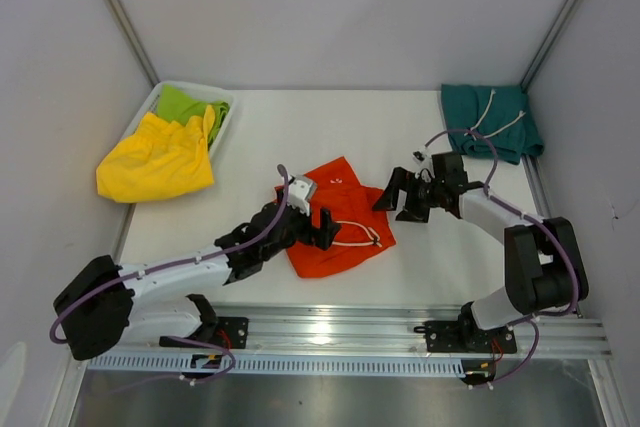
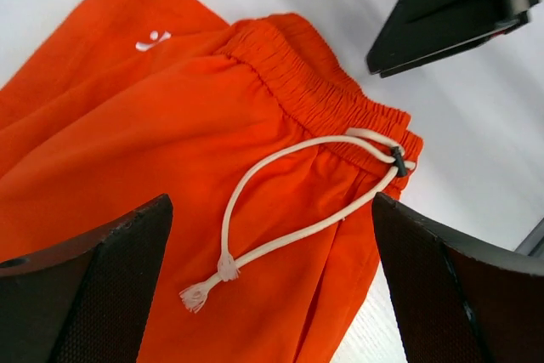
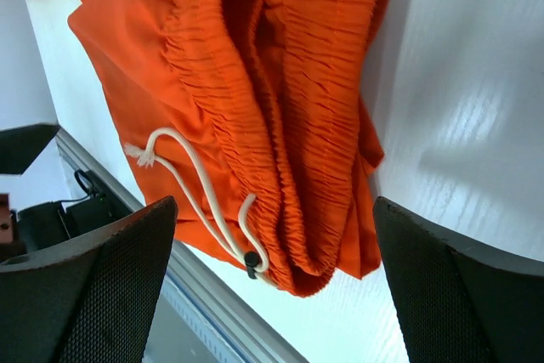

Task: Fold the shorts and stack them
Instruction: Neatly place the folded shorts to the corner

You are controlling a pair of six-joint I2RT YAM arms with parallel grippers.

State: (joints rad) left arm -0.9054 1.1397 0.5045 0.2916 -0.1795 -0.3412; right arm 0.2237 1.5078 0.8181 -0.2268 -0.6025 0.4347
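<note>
The bright orange shorts [image 1: 340, 209] lie folded in the middle of the table, white drawstring [image 1: 358, 237] on top near the waistband. My left gripper [image 1: 322, 230] hovers open over their near left part; in the left wrist view the orange shorts [image 2: 153, 150] and the drawstring [image 2: 280, 210] lie between its wide fingers [image 2: 93, 286], untouched. My right gripper [image 1: 398, 197] stands open just right of the orange shorts [image 3: 280, 82], its fingers [image 3: 102, 286] apart and holding nothing. The teal shorts [image 1: 490, 119] lie folded at the far right corner.
A white bin [image 1: 150, 102] at the far left holds lime-green shorts [image 1: 190, 105]; yellow shorts [image 1: 155, 162] spill over its near edge onto the table. White walls close both sides. A metal rail [image 1: 340, 327] runs along the near edge.
</note>
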